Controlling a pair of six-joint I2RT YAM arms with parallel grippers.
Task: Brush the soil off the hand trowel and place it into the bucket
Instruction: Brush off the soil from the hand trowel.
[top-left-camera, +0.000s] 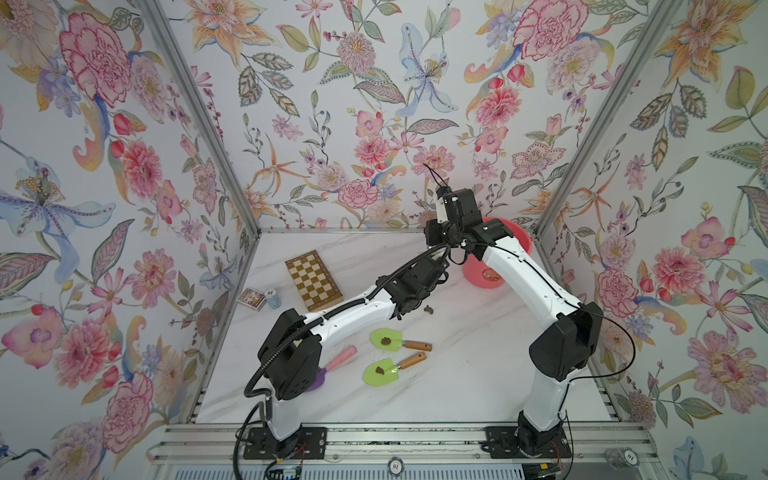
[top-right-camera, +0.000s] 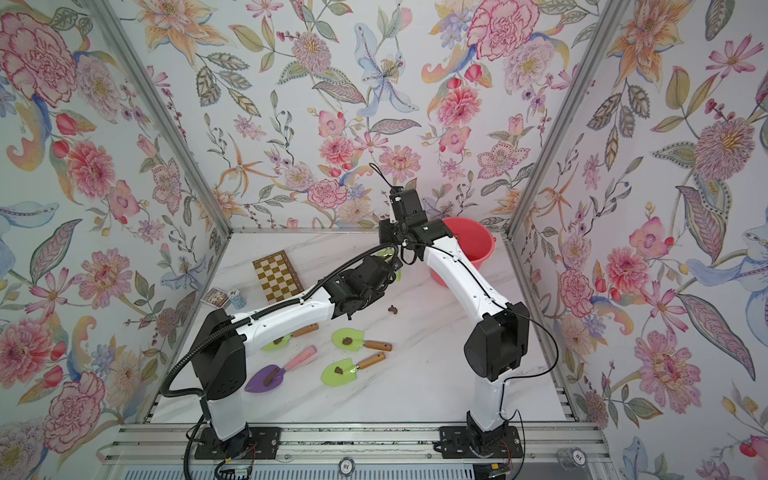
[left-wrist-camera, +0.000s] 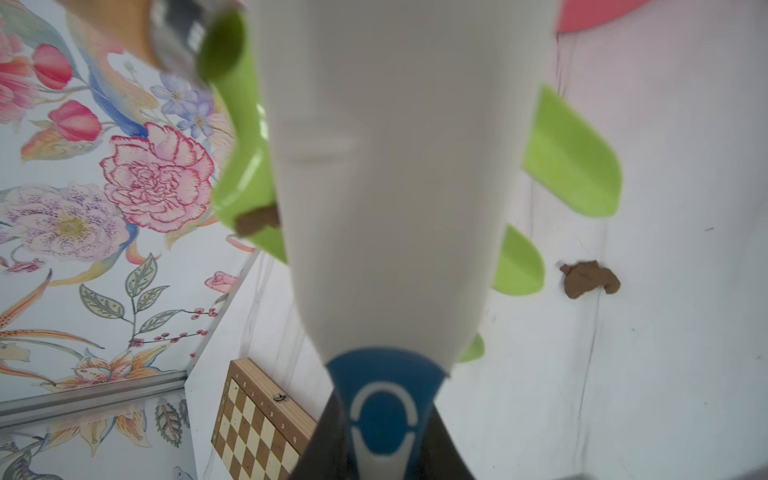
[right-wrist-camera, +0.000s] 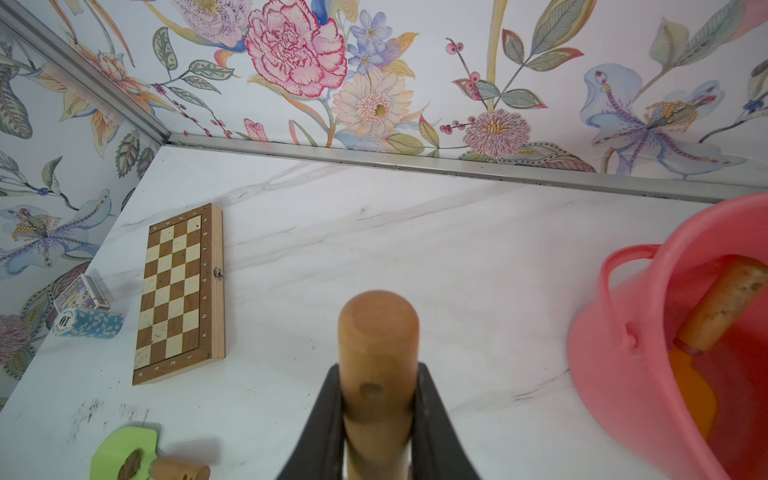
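Hand trowel (left-wrist-camera: 573, 158): lime-green blade; wooden handle (right-wrist-camera: 378, 353) clamped in the right jaws, near the bucket.
Soil (left-wrist-camera: 255, 220): one brown lump on the held blade; a second lump (left-wrist-camera: 590, 279) loose on the worktop (right-wrist-camera: 457, 270).
Brush (left-wrist-camera: 395, 166): white body, blue base, gripped by the left jaws, in front of the blade; contact cannot be told.
Bucket (top-right-camera: 473, 262): coral-pink, upper right of the worktop in both top views, orange trowel (right-wrist-camera: 690, 390) inside.
Further trowels (top-right-camera: 348, 340): soiled, lower centre.

chessboard (top-left-camera: 313, 280): flat on marble table (top-left-camera: 457, 395) | card box (top-left-camera: 251, 299): by left wall (top-left-camera: 104, 249) | chip stack (top-left-camera: 273, 300): just beside box
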